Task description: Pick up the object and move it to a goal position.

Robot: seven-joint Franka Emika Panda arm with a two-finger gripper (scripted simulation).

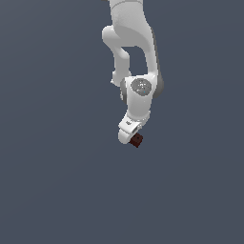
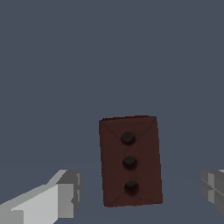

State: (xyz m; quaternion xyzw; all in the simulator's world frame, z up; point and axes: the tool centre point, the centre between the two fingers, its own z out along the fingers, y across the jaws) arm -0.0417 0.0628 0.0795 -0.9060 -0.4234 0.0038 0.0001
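Gripper (image 2: 140, 192) jaws spread wide and empty, brick (image 2: 130, 161) lying between the fingers (image 2: 57, 199), long axis 12-to-6, crosswise to the closing line, touching neither.

Exterior cam: far off, high, looking down on arm (image 1: 136, 62). Wrist cam: close, facing past fingers (image 2: 48, 201) onto floor. Both views share the brick (image 1: 137, 139) (image 2: 130, 160).
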